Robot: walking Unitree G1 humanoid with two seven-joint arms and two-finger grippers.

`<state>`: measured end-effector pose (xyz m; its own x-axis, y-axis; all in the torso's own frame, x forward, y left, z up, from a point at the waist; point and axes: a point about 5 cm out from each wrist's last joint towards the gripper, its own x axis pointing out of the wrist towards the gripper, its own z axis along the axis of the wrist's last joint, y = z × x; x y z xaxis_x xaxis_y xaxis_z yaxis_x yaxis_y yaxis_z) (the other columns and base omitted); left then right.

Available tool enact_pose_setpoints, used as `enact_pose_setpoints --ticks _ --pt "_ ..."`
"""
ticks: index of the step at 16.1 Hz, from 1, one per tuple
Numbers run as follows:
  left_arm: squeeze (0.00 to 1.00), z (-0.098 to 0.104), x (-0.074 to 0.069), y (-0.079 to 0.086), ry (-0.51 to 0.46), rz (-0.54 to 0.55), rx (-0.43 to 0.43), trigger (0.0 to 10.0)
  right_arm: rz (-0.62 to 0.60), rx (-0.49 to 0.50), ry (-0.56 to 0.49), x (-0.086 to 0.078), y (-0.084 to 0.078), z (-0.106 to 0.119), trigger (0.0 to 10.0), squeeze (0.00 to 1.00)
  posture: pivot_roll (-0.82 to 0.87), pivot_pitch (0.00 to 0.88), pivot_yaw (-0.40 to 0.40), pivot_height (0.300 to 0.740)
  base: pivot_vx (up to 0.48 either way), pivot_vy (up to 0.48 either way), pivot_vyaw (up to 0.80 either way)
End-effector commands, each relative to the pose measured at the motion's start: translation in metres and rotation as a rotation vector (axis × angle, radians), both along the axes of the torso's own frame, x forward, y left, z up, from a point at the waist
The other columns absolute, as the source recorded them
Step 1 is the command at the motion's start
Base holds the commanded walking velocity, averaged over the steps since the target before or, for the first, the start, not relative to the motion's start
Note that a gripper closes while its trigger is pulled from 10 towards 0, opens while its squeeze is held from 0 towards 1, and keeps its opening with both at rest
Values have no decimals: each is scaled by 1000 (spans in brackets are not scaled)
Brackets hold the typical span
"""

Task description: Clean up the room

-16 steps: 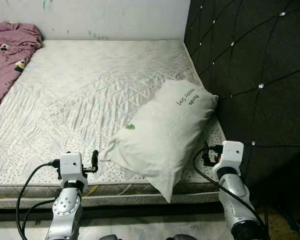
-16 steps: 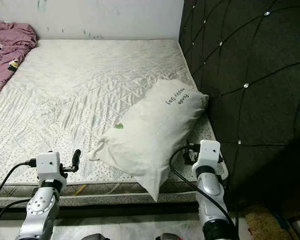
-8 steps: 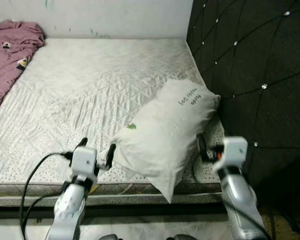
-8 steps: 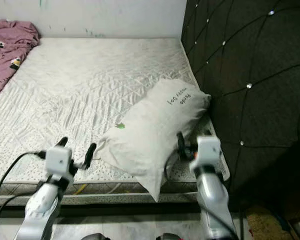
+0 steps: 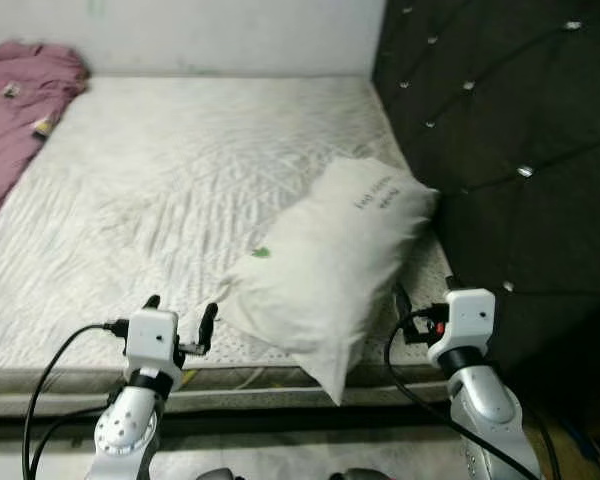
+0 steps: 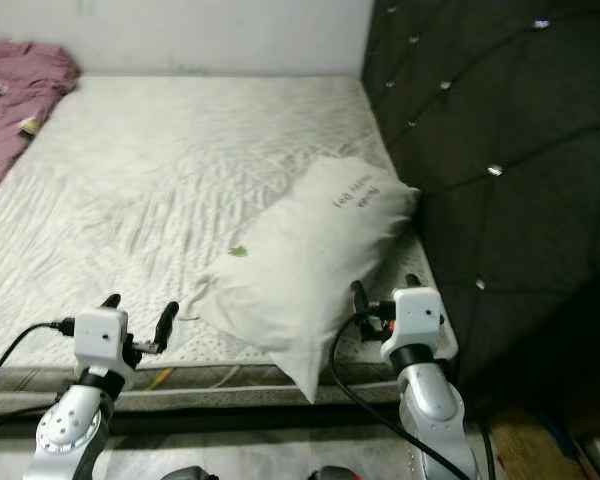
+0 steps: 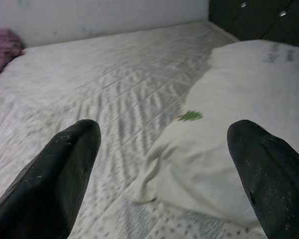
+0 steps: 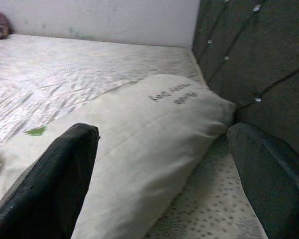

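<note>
Pillow (image 5: 330, 275) was the thing to tidy, and it lay crooked on the bed. Its top corner leaned on the dark headboard (image 5: 510, 150). Its bottom corner hung a little over the front edge of the mattress (image 5: 180, 170). A tiny green mark and some dark writing showed on its cover.

Both arms were up in front of the bed. The left gripper (image 5: 178, 322) was just beside the floppy bottom corner of the pillow, but it was not touching it. Its two black fingers were spread wide with nothing between them. In the left wrist view the pillow corner sat in the gap ahead of the fingers (image 7: 65, 169).

The right gripper (image 6: 383, 293) was near the other side of the pillow, close to the headboard. Its fingers (image 8: 60, 184) were wide apart too, and they held nothing. The pillow lay right in front of them.

I think the job had hardly begun. Nothing was picked up yet, and the pillow was not straight. It looked like both grippers were getting ready to grab it, one on each side.

More was left to do. A pink blanket (image 5: 20, 120) was bunched up in the far corner of the bed by the wall (image 5: 210, 35), and it probably needed tidying too.
</note>
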<state>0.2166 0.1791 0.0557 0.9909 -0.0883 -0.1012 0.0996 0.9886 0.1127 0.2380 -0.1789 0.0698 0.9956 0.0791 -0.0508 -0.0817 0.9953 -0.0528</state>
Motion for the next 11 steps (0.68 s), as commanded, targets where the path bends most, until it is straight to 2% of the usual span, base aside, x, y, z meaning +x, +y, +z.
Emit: enact_pose_setpoints --ticks 1,3,4,5,11 --pt "0 6 4 -1 -19 -7 1 10000 -4 -2 -7 0 -1 4 10000 0 -5 0 14 740 0 0 -800" --pt "0 6 4 -1 -10 -8 -5 10000 -16 4 5 -1 -2 4 10000 0 -8 0 17 740 0 0 -756" --pt "0 5 4 -1 -1 -3 -22 10000 -21 7 9 -2 -2 3 10000 0 -10 0 17 740 0 390 -463" --pt "0 6 4 -1 -2 0 -25 10000 -20 5 11 -2 -1 2 10000 0 -11 0 16 740 0 259 0" --pt "0 6 6 -5 -6 -1 -28 10000 -13 2 14 0 0 3 10000 0 -11 0 9 740 0 0 0"
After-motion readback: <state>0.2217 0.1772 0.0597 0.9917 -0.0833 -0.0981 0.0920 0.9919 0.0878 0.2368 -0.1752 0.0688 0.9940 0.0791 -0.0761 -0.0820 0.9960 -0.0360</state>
